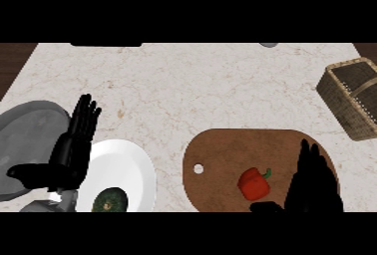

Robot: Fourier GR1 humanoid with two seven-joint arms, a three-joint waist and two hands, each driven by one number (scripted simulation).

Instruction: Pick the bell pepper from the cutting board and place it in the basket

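Head view: red pepper (255,183) lying on the board (236,147), low and right of centre, stem pointing up and right. Right hand (314,179) just beside it to the right, fingers straight, thumb out below the pepper, holding nothing. Basket (353,97) well apart at the right edge. Left hand (74,144) resting open at left, fingers up, between grey plate (26,129) and white plate (125,167).

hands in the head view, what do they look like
The left hand and right hand are both plain black, with long slim fingers and a thicker thumb. A bit of pale grey forearm shows under the left one. No cables or markings show.
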